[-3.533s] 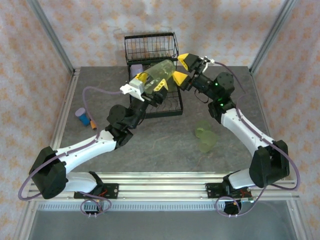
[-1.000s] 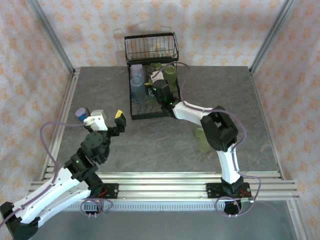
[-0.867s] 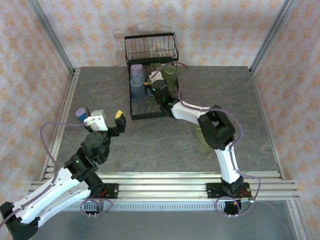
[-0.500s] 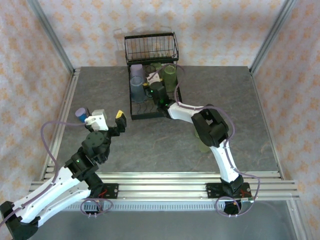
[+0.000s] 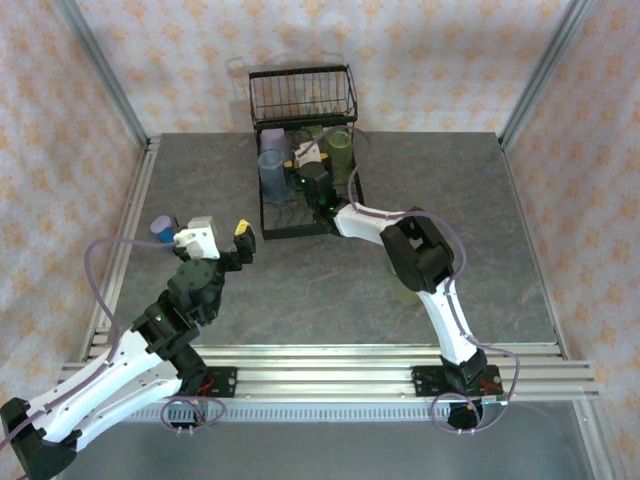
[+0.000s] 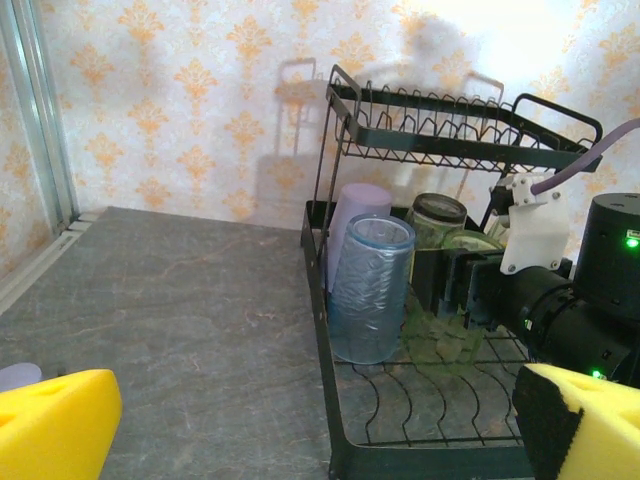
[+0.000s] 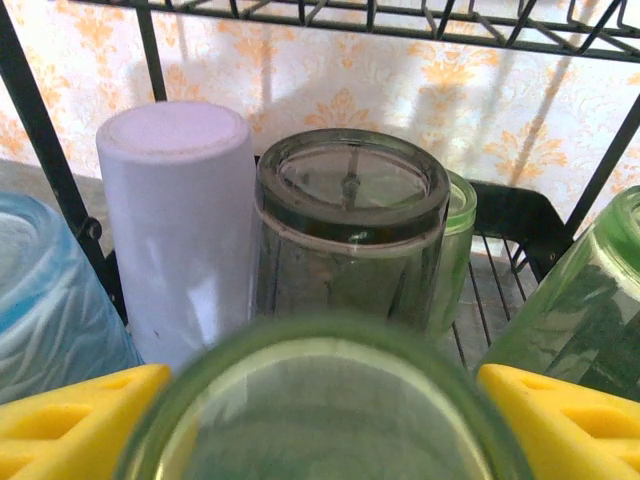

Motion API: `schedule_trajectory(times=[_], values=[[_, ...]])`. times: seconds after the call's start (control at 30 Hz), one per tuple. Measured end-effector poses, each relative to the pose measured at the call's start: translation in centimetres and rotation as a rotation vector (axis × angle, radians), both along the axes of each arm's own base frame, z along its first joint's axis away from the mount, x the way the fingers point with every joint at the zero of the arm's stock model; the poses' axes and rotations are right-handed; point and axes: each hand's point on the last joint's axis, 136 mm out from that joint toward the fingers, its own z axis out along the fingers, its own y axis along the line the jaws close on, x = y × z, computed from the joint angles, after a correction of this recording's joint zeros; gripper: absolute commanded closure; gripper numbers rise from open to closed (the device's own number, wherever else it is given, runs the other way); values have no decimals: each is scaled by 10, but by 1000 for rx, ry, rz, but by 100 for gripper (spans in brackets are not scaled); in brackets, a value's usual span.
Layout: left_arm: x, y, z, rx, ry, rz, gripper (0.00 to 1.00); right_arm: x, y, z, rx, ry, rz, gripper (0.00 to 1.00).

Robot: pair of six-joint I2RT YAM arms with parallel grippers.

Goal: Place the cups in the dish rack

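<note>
Right end effector [image 7: 320, 405] is down in the dish rack [image 6: 322, 290], yellow pads [image 7: 70, 415] either side of a green cup [image 7: 330, 455]. Honestly can't tell if I'm pinching it or just straddling it. Just behind it stand the smoky grey cup [image 7: 350, 240] and lavender cup [image 7: 175, 220], bottoms up, with the blue cup [image 7: 45, 300] off to the left. Left end effector [image 5: 222, 232] is spread wide with nothing in it, over the desk [image 5: 500, 220], well apart from the rack.
</note>
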Motion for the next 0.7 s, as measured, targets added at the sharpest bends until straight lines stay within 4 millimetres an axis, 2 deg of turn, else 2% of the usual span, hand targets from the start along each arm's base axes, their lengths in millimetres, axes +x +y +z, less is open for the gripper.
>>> schedule_trajectory(times=[0.07, 0.5, 0.6, 0.7], values=[[0, 0, -1, 3, 3, 0, 1, 0, 0, 2, 6, -5, -2, 15], [5, -7, -8, 22, 30, -14, 1, -8, -7, 8, 15, -19, -5, 14], [5, -9, -8, 21, 31, -25, 1, -14, -12, 21, 25, -29, -5, 11], [6, -10, -8, 21, 32, -29, 1, -20, -17, 42, 49, -48, -5, 4]])
